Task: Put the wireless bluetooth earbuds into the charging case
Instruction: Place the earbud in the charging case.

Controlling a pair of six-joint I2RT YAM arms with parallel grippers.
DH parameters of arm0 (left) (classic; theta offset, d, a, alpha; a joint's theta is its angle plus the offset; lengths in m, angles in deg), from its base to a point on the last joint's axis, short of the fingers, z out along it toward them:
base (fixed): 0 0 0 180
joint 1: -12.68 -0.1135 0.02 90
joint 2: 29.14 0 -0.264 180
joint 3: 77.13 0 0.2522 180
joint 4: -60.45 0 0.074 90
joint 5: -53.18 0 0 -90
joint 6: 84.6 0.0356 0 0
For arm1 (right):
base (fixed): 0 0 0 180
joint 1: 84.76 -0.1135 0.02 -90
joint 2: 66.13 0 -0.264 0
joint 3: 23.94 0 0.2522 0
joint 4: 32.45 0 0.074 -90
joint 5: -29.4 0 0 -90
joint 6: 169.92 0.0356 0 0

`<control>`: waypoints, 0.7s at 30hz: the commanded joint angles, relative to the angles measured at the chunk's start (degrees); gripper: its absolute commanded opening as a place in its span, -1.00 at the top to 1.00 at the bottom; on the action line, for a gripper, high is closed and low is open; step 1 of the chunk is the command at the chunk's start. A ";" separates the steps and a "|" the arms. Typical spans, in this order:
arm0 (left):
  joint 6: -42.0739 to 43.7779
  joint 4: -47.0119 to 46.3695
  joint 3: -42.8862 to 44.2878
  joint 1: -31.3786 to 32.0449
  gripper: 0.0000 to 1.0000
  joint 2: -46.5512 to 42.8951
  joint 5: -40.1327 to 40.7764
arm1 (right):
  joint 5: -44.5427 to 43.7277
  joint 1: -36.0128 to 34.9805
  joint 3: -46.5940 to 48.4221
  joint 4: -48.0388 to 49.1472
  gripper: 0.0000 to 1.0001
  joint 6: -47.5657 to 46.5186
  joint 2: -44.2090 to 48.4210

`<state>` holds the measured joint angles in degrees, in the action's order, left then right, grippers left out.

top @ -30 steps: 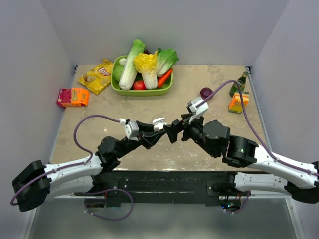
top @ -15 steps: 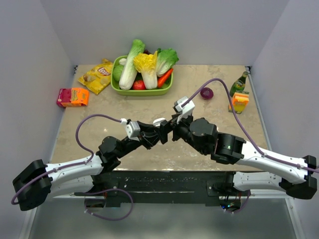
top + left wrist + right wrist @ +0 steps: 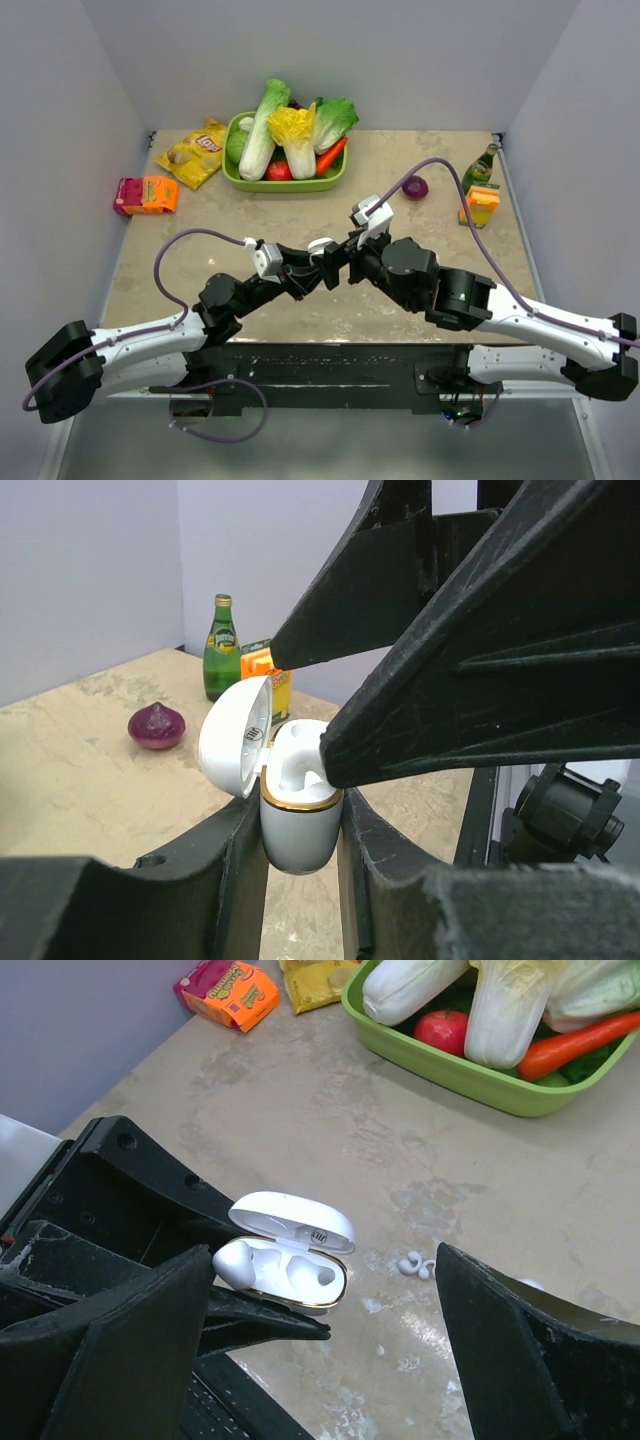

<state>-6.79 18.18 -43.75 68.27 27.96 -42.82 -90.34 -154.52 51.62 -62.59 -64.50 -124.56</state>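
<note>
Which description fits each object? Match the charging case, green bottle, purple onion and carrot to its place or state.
Things:
1. charging case
2. green bottle
3. purple onion
4. carrot

Places or states:
A. lying in the green tray
B. upright beside the orange carton
C. lid open, clamped in the left end effector
D. lying on the bare table

Pairs: 1-C, 2-B, 3-D, 4-A

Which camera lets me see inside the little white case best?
The right wrist view: it looks down into the open charging case. The left wrist view shows it sideways in the left gripper. The top view shows only a tiny white speck.
</note>
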 commanded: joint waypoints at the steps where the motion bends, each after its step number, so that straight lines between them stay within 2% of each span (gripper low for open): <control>1: 1.29 -3.38 1.04 0.22 1.00 -1.73 -1.12 | -3.84 0.06 -0.10 -1.19 -0.85 0.66 2.45; 12: 1.11 -3.56 0.69 0.31 1.00 -2.35 -1.21 | -6.29 0.06 -0.98 -1.64 -0.85 1.54 4.46; 17: 1.37 -3.39 -0.98 0.31 1.00 -4.45 -0.42 | -15.59 0.50 -4.76 1.80 -0.85 3.03 11.40; 19: 1.38 -3.30 -2.47 0.31 1.00 -5.68 0.28 | -16.67 2.25 -5.46 -1.70 -0.84 5.39 10.80; 20: 1.29 -3.47 -3.09 0.31 1.00 -7.08 0.55 | -15.97 5.65 -5.90 -2.77 -0.83 6.37 9.41; 21: 1.11 -3.73 -3.62 0.31 1.00 -7.70 0.72 | -11.70 8.29 -7.64 -3.56 -0.79 7.33 8.61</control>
<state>-6.79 18.03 -45.04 68.27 23.77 -43.41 -101.09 -153.01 46.68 -64.47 -61.93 -114.11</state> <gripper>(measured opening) 0.333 0.919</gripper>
